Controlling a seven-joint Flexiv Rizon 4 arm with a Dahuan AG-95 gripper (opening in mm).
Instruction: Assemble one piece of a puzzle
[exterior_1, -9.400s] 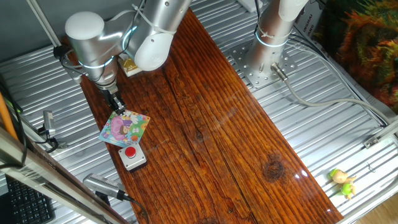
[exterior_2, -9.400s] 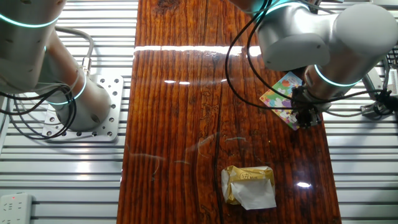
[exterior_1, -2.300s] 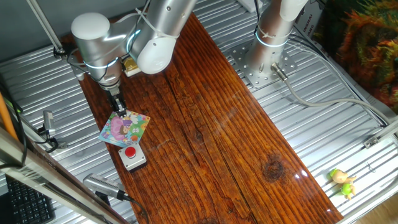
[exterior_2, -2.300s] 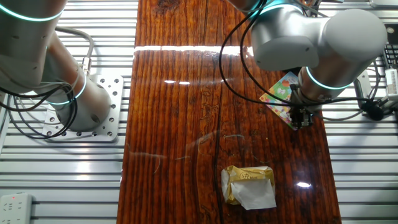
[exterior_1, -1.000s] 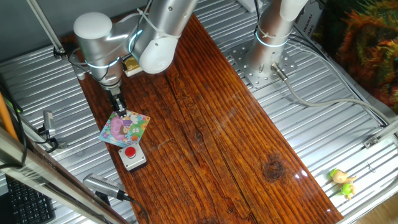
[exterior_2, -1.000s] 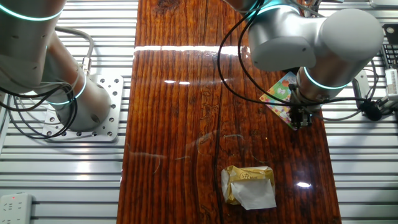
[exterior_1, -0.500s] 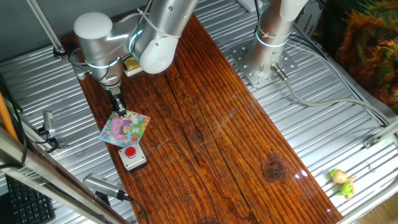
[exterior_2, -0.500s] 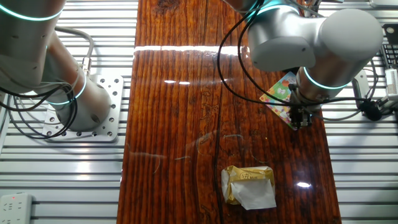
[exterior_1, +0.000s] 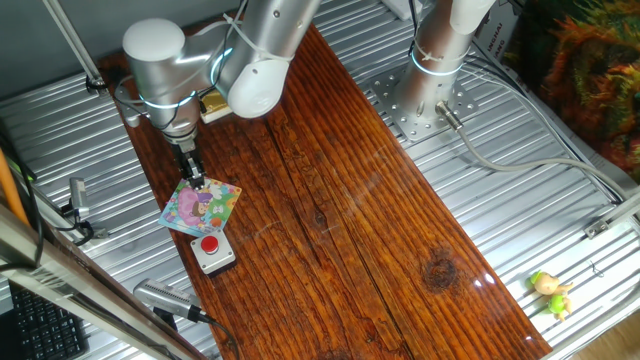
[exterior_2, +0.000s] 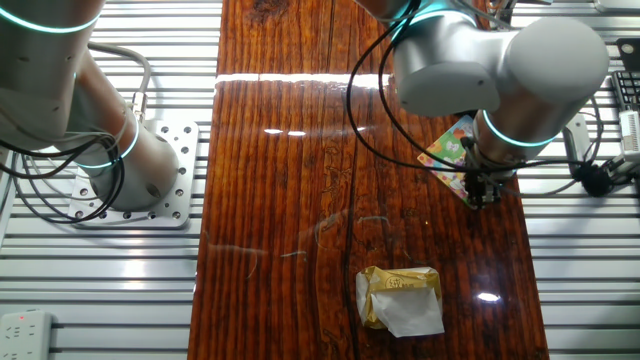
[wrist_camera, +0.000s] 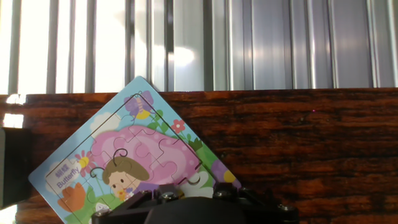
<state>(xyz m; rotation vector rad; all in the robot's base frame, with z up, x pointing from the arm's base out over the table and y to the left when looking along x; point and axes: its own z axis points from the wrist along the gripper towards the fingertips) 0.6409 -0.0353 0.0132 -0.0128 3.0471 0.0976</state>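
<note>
One piece judged at the seating stage, its fit not confirmed.
The puzzle (exterior_1: 201, 207) is laid flat on the tabletop (exterior_1: 340, 200) near its edge, beside a red-button box (exterior_1: 212, 252). The hand (exterior_1: 194, 181) is placed directly over the board's upper corner, fingertips at its surface; whether anything is pinched cannot be told. No empty slot is seen in the hand view, though part is hidden.
</note>
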